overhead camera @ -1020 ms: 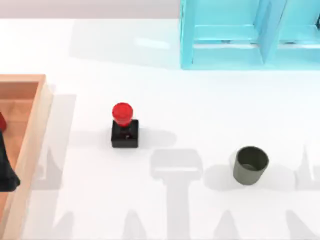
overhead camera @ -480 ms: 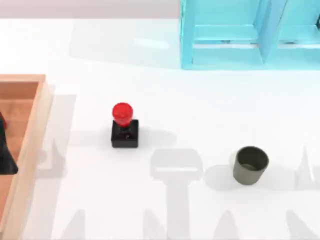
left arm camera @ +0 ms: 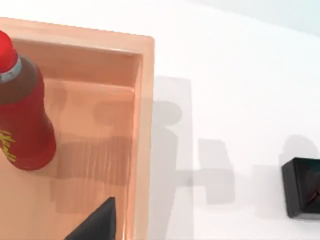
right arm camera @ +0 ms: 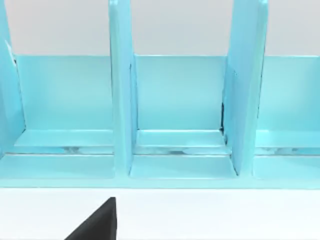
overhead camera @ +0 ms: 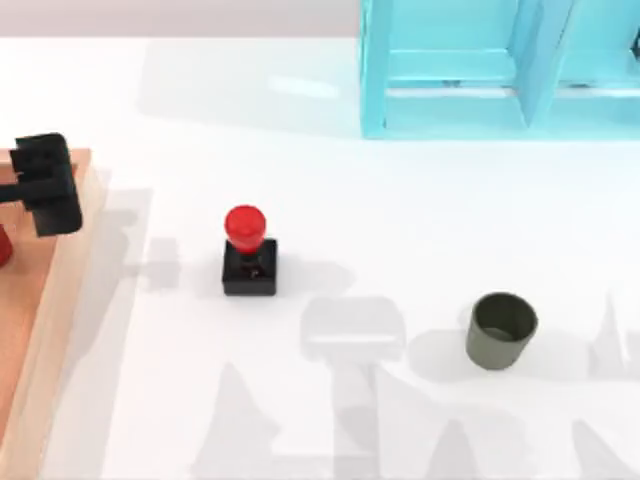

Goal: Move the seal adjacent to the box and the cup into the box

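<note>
Cut off: the wooden box (overhead camera: pixel 70 260) runs off the left edge of the top view, so we see just its far right corner and right wall; the light-blue shelf frame (overhead camera: pixel 500 70) is clipped at the far and right edges.
Hard to make out: our left gripper (overhead camera: pixel 45 185) is a dark block over the box's far right corner in the top view. In the left wrist view one dark fingertip (left arm camera: pixel 97 225) shows, and we cannot tell whether the claw is wide or narrow.
Right gripper: a single dark fingertip (right arm camera: pixel 97 222) shows in the right wrist view, facing the blue frame's compartments; we cannot tell its opening either.
Surface: a plain white table (overhead camera: pixel 400 220) crossed by grey shadows of the arms.
Box contents: a red bottle (left arm camera: pixel 22 110) with a red cap and a brown band stands upright inside on the wooden floor, near the far wall; in the top view only a red sliver shows at the left edge.
Seal: the seal (overhead camera: pixel 247 255) stands upright on the table, right of the box and well apart from it.
Cup: the cup (overhead camera: pixel 500 330) stands upright, mouth up, nearer and well right of the seal, outside the box.
</note>
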`<action>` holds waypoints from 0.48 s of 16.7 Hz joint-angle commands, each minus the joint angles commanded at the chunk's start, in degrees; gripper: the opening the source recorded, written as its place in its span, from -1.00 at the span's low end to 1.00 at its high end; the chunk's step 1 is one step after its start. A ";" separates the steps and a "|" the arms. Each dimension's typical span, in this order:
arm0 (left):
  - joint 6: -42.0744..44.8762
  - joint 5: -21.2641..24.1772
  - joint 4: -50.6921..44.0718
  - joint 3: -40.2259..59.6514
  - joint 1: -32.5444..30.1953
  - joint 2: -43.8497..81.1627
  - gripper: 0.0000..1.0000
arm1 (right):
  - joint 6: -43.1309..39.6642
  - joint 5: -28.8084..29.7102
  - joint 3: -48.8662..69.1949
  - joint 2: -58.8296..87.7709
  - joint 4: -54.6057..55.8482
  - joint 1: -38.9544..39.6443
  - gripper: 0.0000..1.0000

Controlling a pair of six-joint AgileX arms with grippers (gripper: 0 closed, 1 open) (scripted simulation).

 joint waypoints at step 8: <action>-8.72 0.32 -27.50 39.33 -10.50 43.20 1.00 | 0.00 0.00 0.00 0.00 0.00 0.00 1.00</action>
